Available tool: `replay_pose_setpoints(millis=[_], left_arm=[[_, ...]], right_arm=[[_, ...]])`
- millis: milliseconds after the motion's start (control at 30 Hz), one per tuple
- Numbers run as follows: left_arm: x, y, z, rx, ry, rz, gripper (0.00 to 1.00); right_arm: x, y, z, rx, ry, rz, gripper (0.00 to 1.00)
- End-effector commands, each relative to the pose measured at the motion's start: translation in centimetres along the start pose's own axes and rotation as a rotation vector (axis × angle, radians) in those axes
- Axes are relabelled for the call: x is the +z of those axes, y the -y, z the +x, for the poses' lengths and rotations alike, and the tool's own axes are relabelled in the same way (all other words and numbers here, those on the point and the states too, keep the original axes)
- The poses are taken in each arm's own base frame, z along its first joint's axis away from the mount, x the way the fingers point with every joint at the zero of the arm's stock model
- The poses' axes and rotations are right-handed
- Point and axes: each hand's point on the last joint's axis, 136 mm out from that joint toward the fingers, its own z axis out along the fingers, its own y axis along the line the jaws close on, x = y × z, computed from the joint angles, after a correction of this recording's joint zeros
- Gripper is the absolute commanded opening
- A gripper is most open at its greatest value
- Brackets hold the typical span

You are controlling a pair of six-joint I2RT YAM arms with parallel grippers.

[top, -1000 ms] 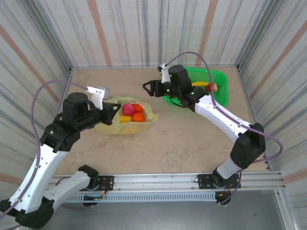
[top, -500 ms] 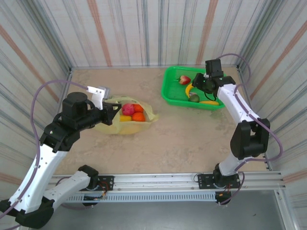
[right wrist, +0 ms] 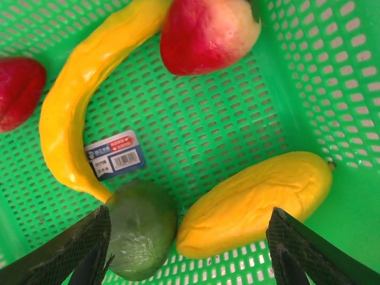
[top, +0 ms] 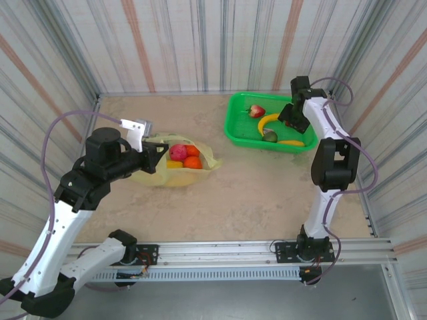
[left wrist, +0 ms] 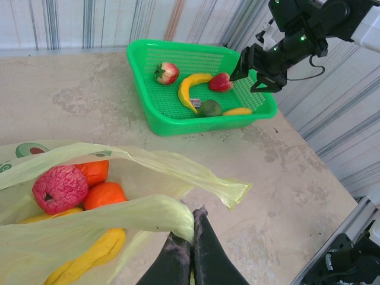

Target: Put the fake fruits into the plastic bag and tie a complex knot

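Note:
The plastic bag (top: 150, 175) lies open at the left, and my left gripper (left wrist: 193, 217) is shut on its near rim (left wrist: 148, 211). Inside it lie a red apple (left wrist: 59, 188), two orange balls (left wrist: 104, 195) and a yellow banana (left wrist: 89, 258). My right gripper (right wrist: 190, 228) hangs open just over the green basket (top: 240, 137), its fingers astride the dark green piece (right wrist: 139, 231) and a stubby yellow fruit (right wrist: 255, 202). A long banana (right wrist: 77, 101), a red apple (right wrist: 208, 32) and a strawberry (right wrist: 18, 89) lie beyond them. A knot is out of view.
Striped walls close in the table (top: 267, 193) on three sides; the basket stands near the right wall. A barcode sticker (right wrist: 116, 154) lies on the basket floor. Bare tabletop separates bag and basket. A metal rail (top: 220, 257) runs along the near edge.
The right arm has swung from beside the bag across to the basket at the right and now hovers low over its fruits. The left arm and bag have not moved.

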Motion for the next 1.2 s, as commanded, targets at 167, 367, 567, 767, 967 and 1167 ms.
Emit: replay_pose_setpoints(millis=[167, 367, 567, 767, 967, 1167], left_arm=[[-0.6, 0.3, -0.8, 0.008, 0.023, 0.007, 0.0], [-0.7, 0.3, -0.7, 0.007, 0.024, 0.004, 0.0], [-0.9, 0.1, -0.7, 0.011, 0.026, -0.007, 0.0], [-0.8, 0.1, -0.7, 0.012, 0.025, -0.01, 0.0], [-0.9, 0.0, -0.7, 0.018, 0.025, -0.014, 0.0], [-1.0, 0.0, -0.7, 0.02, 0.023, -0.017, 0.0]], right_arm=[[2.0, 3.2, 2.2, 0.335, -0.215, 0.188, 0.67], [2.8, 3.2, 2.2, 0.445, -0.24, 0.231, 0.67], [4.5, 3.5, 2.8, 0.532, -0.32, 0.271, 0.66], [6.0, 3.6, 3.5, 0.56, -0.361, 0.284, 0.66], [8.2, 3.9, 3.8, 0.566, -0.386, 0.293, 0.63], [10.3, 4.1, 3.9, 0.562, -0.403, 0.285, 0.64]])
